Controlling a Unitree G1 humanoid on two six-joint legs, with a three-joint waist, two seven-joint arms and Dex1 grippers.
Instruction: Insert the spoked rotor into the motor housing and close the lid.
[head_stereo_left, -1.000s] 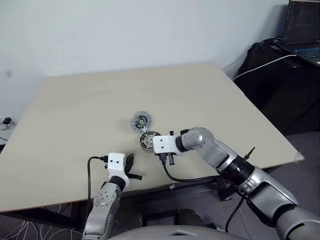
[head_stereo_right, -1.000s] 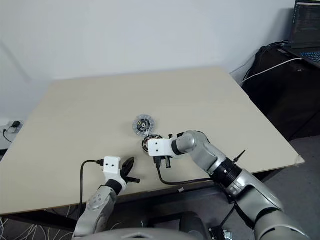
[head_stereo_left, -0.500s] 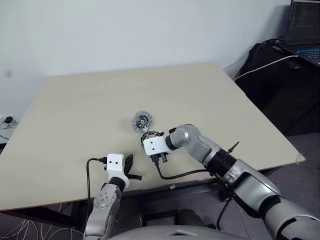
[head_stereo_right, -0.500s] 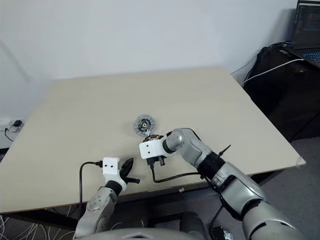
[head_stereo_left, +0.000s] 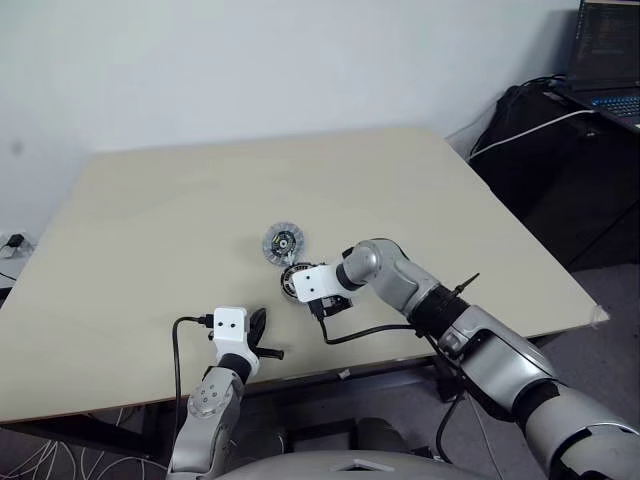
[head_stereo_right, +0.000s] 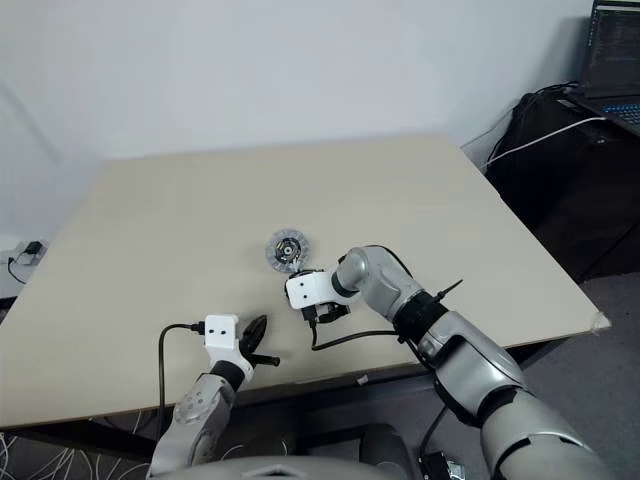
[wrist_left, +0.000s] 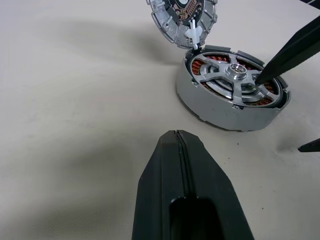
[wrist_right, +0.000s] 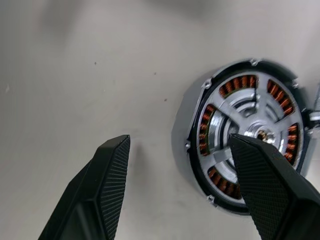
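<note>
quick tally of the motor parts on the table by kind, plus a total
round silver motor housing with copper windings: 1
silver spoked rotor seated inside the housing: 1
round silver lid, standing open at the housing's edge: 1
total: 3

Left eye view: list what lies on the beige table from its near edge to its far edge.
Left gripper with shut black fingers → right gripper with white wrist block over the round silver motor housing → round silver lid standing open → bare beige table.
</note>
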